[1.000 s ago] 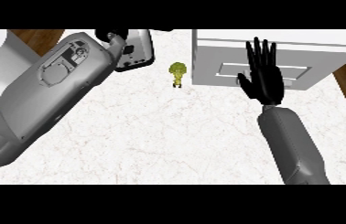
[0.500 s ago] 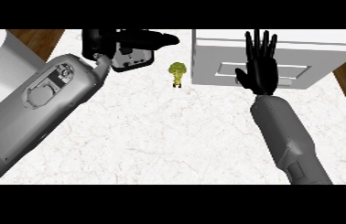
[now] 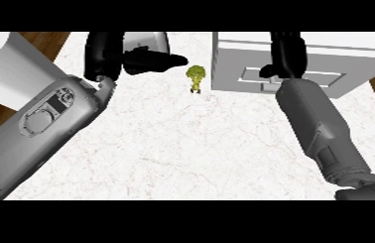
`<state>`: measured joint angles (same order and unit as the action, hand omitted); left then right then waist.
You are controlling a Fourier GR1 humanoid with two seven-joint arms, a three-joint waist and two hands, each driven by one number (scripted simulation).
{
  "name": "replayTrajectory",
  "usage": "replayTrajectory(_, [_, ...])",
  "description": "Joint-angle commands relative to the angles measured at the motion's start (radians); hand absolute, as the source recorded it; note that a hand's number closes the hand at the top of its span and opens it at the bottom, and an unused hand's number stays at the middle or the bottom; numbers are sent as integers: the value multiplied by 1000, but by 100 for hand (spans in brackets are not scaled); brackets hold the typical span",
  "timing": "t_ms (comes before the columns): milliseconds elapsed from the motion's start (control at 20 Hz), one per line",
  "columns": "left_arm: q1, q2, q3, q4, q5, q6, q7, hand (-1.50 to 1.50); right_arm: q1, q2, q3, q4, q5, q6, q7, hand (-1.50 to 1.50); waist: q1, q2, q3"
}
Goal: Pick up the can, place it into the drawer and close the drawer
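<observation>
standing upright on the white marble worktop [image 3: 183, 148], the small yellow-green can [image 3: 195, 77] sits just left of the grey drawer unit [image 3: 242, 63]. the left hand [image 3: 117, 56] hangs near its left with curled fingers holding nothing; the right hand [image 3: 287, 53] lies over the drawer front, fingers straight.
</observation>
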<state>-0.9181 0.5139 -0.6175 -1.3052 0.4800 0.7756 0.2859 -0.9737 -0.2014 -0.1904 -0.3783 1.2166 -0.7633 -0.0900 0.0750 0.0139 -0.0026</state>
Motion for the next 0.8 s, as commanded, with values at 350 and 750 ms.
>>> replayTrajectory(350, [54,32,41,-49,-19,-26,-8,-150,-192,-28,-74,123,-66,88,-74,-150,16,17,6])
replayTrajectory(750, [136,21,35,-93,-27,-18,-42,-150,-195,62,-232,69,-266,102,-250,-150,15,12,7])
